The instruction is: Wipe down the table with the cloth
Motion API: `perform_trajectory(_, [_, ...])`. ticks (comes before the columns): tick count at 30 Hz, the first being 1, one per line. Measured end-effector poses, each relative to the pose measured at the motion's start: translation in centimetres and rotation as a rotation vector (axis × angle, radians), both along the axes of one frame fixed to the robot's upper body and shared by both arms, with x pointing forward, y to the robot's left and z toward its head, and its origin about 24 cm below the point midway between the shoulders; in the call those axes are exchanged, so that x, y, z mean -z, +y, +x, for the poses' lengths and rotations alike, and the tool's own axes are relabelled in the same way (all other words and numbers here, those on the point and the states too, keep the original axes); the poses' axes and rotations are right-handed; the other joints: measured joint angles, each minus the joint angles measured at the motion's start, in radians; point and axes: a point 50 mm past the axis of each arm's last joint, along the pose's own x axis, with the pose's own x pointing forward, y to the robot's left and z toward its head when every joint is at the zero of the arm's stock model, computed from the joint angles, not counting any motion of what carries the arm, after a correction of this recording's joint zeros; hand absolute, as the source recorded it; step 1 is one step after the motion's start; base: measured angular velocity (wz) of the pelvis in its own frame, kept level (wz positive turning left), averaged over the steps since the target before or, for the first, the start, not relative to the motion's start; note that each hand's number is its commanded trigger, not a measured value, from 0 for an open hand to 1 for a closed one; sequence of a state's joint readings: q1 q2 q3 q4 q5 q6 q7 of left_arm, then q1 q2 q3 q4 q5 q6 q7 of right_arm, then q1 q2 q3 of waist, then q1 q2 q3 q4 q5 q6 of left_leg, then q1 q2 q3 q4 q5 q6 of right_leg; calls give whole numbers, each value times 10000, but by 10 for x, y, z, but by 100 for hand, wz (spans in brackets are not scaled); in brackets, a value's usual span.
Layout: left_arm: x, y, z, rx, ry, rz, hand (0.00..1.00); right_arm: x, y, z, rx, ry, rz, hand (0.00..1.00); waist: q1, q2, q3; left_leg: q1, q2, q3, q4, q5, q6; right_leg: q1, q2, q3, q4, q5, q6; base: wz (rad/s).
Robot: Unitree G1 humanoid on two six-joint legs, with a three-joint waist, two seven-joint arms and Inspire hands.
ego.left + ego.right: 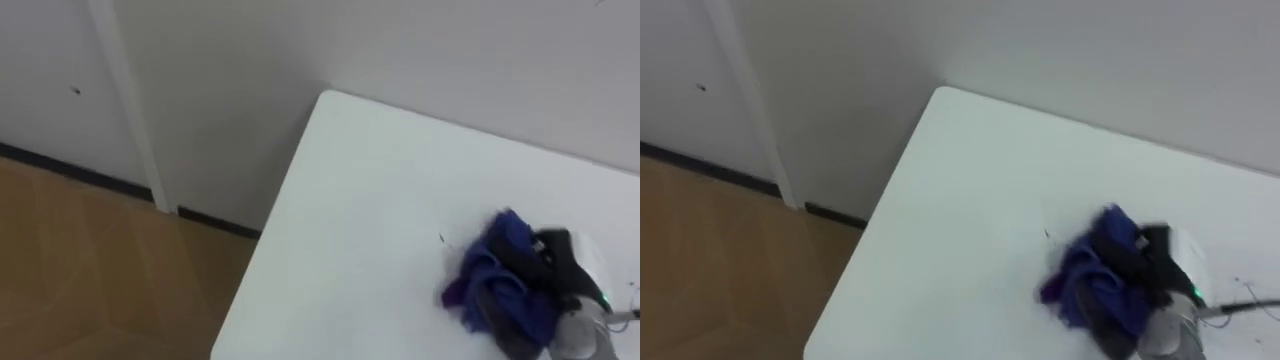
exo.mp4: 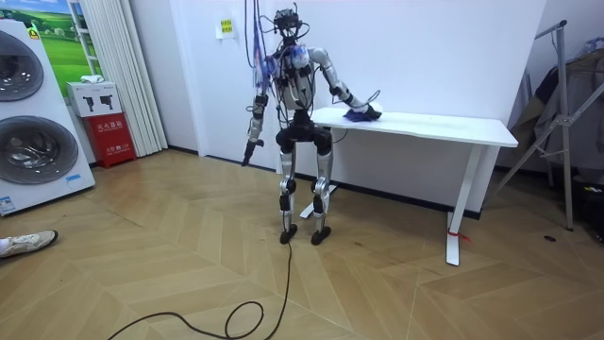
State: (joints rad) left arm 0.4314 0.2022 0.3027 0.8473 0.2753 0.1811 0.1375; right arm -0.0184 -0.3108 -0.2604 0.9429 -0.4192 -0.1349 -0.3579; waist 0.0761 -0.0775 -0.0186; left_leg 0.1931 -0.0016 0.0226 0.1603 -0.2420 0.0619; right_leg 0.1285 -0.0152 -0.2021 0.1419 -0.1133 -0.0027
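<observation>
Head and room views of the robot at the short end of a table [image 1: 360, 210]. The tabletop is a smooth, matt white slab with a straight edge and one slightly rounded corner set close to a plain pale wall [image 1: 450, 50]. In the room view the top rests on slim white legs with flat feet.

The cloth [image 1: 495, 280] lies on the tabletop, well in from the corner. It is a soft, crumpled blue-to-violet fabric, bunched into loose folds. A tiny dark speck [image 1: 440, 238] marks the white surface just beside it.

The right hand [image 1: 552, 252], dark and hard-shelled, lies on top of the cloth, with folds heaped against it on the side toward the corner. Whether it grips the fabric or only presses on it cannot be told.

The left hand [image 2: 249, 147] hangs beside the robot's hip at the room view's left, away from the table. It is open.

The floor [image 1: 80, 270] is warm brown wood laid in a herringbone pattern. A dark skirting strip [image 1: 60, 168] runs along the foot of the wall, crossed by a narrow white upright moulding [image 1: 125, 100]. Two front-loading washing machines [image 2: 28, 113] with round doors stand at the room view's left edge.
</observation>
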Motion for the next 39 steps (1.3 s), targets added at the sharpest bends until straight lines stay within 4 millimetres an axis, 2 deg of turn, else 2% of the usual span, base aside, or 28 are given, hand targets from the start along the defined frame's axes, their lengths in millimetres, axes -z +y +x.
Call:
perform_trajectory(2, [-2,4,-2,-222,-47,129,0,4,-22,-32,1209,499,-82,100,-133,-86,-37,131,-32,60,-1,-1,1,98,-39,160,74,-40,65,8])
perform_trajectory(4, [-2,5,1,-168,-124,165,0,5,-32,-45,1721,822,-149,100,-290,-120,-44,171,-36,71,-4,-13,18,97,-41,402,113,-58,93,2])
perform_trajectory(5, [-2,5,5,-92,-294,189,0,5,-35,-49,1927,849,-134,100,-454,-118,-47,157,-11,85,-23,-119,177,97,-4,467,117,-67,106,-10])
perform_trajectory(10, [1,-1,28,366,-979,2,0,5,-36,-48,1947,1003,-177,100,-482,-137,-43,183,-7,333,-46,-140,170,111,5,493,112,-55,135,-21])
perform_trajectory(13, [6,-12,35,886,-990,-306,0,0,-29,-24,1306,1023,-424,100,-325,-93,-33,208,22,575,-53,-141,159,54,47,509,121,-54,138,-28])
perform_trajectory(15, [11,-20,38,1203,-799,-585,0,-5,-22,-8,656,1238,-893,100,-77,-47,-12,200,28,611,-57,-142,144,-113,120,654,206,-28,99,-54])
perform_trajectory(16, [13,-23,37,1244,-649,-718,0,-9,-16,5,-68,1492,-1424,100,201,-33,4,169,51,602,-45,-141,140,-272,191,683,342,12,34,-76])
perform_trajectory(17, [15,-26,37,1189,-557,-827,0,-15,-2,25,-1106,1623,-1912,100,543,-3,24,137,67,565,-30,-142,137,-419,266,691,386,78,-65,-81])
perform_trajectory(18, [16,-27,36,1161,-509,-870,0,-19,7,38,-1785,1582,-2149,100,693,14,46,106,77,518,-10,-145,129,-501,304,655,431,112,-116,-78])
perform_trajectory(20, [18,-29,38,1111,-353,-1063,0,-37,62,93,-4670,1025,-2852,100,986,24,161,-51,133,363,88,-158,28,-658,347,494,437,192,-248,-21])
perform_trajectory(21, [19,-30,41,1143,-434,-1118,0,-42,74,104,-5299,930,-3009,100,1068,11,182,-128,129,262,86,-148,7,-710,347,402,442,187,-257,32])
perform_trajectory(22, [19,-32,49,1303,-594,-1199,0,-54,91,123,-6245,646,-3238,100,1315,32,260,-254,125,160,76,-103,-43,-807,349,315,437,176,-284,35])
perform_trajectory(23, [18,-33,51,1410,-696,-1213,0,-66,103,138,-6817,320,-3315,100,1709,100,355,-311,127,37,76,-84,-73,-823,344,221,425,147,-330,37])
perform_trajectory(24, [18,-33,51,1407,-725,-1192,0,-69,106,142,-6958,225,-3321,100,1827,104,345,-377,126,-67,76,-63,-89,-843,328,106,404,132,-336,66])
perform_trajectory(25, [17,-31,50,1383,-744,-1139,0,-72,108,147,-7087,191,-3258,100,1875,21,304,-460,87,-395,87,37,-110,-832,245,-273,269,95,-323,93])
perform_trajectory(26, [17,-31,41,1299,-522,-1152,0,-69,105,147,-7029,436,-3204,100,1949,26,303,-457,52,-703,72,91,-118,-755,193,-532,249,69,-292,92])
perform_trajectory(28, [16,-31,27,1115,-229,-1226,0,-58,94,138,-6563,805,-2767,100,1933,11,291,-545,55,-911,144,118,-143,-669,154,-705,241,64,-284,75])
perform_trajectory(29, [16,-31,17,974,72,-1309,0,-49,84,127,-6156,827,-2367,100,1641,21,298,-609,57,-1033,244,120,-144,-507,126,-878,133,57,-272,83])
perform_trajectory(30, [16,-30,14,965,159,-1341,0,-45,79,121,-5890,780,-2183,100,1519,5,303,-610,53,-1065,269,120,-144,-396,80,-932,52,37,-240,83])
perform_trajectory(32, [15,-29,14,980,138,-1342,0,-28,55,89,-4300,279,-1140,100,1268,-72,264,-605,-14,-1048,268,120,-143,-178,-45,-1012,-53,-22,-143,64])
perform_trajectory(34, [13,-24,14,1044,25,-1180,0,-18,39,66,-3097,25,-510,100,1059,-118,228,-570,-77,-900,269,123,-137,-56,-137,-995,-67,-95,-25,34])
perform_trajectory(35, [11,-20,15,850,-149,-1027,0,-13,28,50,-2310,-39,-211,100,919,-155,157,-583,-123,-696,272,124,-135,-52,-184,-1001,-56,-158,76,17])
perform_trajectory(38, [3,-5,20,1037,-414,-480,0,-5,4,20,-899,215,47,100,511,-189,19,-584,-149,-370,273,124,-135,-24,-271,-934,-1,-160,82,4])
perform_trajectory(39, [1,-3,22,1030,-501,-399,0,-4,0,15,-731,305,5,100,464,-190,2,-559,-150,-312,277,124,-135,-18,-282,-862,0,-160,82,-15])
